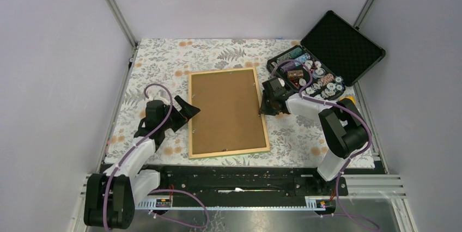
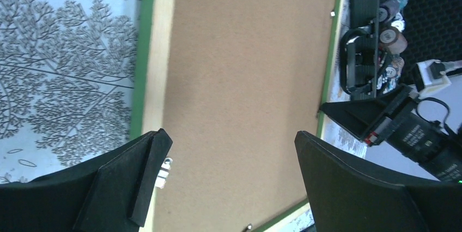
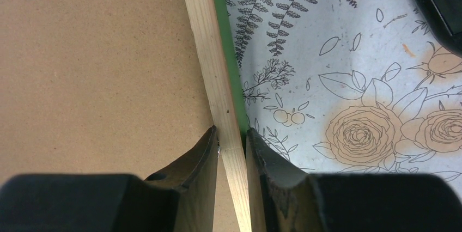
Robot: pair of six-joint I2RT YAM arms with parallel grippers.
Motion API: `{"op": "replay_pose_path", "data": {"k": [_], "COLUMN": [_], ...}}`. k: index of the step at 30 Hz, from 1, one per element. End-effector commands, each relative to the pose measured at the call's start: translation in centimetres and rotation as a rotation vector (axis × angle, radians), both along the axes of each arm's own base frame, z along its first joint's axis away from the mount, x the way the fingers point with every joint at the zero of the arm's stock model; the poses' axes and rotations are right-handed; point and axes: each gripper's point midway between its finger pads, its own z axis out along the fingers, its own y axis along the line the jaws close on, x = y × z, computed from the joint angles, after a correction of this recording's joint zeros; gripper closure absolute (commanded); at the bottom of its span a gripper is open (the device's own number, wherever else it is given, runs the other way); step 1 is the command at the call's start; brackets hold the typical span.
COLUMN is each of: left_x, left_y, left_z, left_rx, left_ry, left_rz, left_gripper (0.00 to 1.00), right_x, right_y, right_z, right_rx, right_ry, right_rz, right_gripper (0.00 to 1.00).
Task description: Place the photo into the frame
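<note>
Your right claw (image 3: pixel 233 136) pinches the right rail of the green-faced wooden frame (image 1: pixel 229 152), face down on the counter (image 1: pixel 158 58), brown fibreboard panel (image 1: pixel 226 111) inside; left claw (image 2: pixel 231 142) gapes wide; black case (image 1: pixel 348 47) right of it holds chips (image 1: pixel 321 77)

One frame (image 1: pixel 229 152), one backing panel (image 1: pixel 226 112), one black chip case (image 1: pixel 343 47), one left hand (image 1: pixel 192 107), one right hand (image 1: pixel 263 110)

frame (image 1: pixel 229 153): large rectangle, light wood rails, green front edge
pose: flat, face down, brown backing panel (image 1: pixel 226 109) up
place: middle of the floral cloth (image 1: pixel 163 58)
</note>
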Motion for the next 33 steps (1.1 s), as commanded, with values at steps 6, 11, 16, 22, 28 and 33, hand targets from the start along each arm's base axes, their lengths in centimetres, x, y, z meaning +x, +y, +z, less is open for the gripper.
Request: {"op": "replay_pose_path", "data": {"k": [6,11,16,22,28,33], "left_x": [-2.7,-3.4,-3.8,-4.0,-3.6,-3.0], "left_y": [1.2,0.8,-0.1,0.1,1.3,1.1], "left_z": [1.8,0.8,-0.9,-2.5,-2.6,-3.2], "left_rx": [0.216,0.388,0.427,0.444,0.511,0.518], "left_ry": [0.175,0.280,0.386,0.468,0.490,0.487], "left_rz": [0.054,-0.014,-0.131,-0.119,-0.093,-0.099], "left_gripper": [0.01,0.02,0.07,0.36,0.46,0.51], "right_x": [1.0,0.8,0.7,0.5,0.4,0.4], "right_y": [0.9,0.9,0.9,0.8,0.8,0.9], "right_z": [1.0,1.0,0.9,0.8,0.8,0.7], "right_rx": [0.060,0.065,0.070,0.077,0.079,0.081], "right_ry": [-0.075,-0.081,-0.076,-0.076,-0.072,-0.068], "right_rz": [0.013,0.018,0.020,0.020,0.022,0.025], "right_gripper": [1.00,1.00,1.00,1.00,1.00,1.00]}}
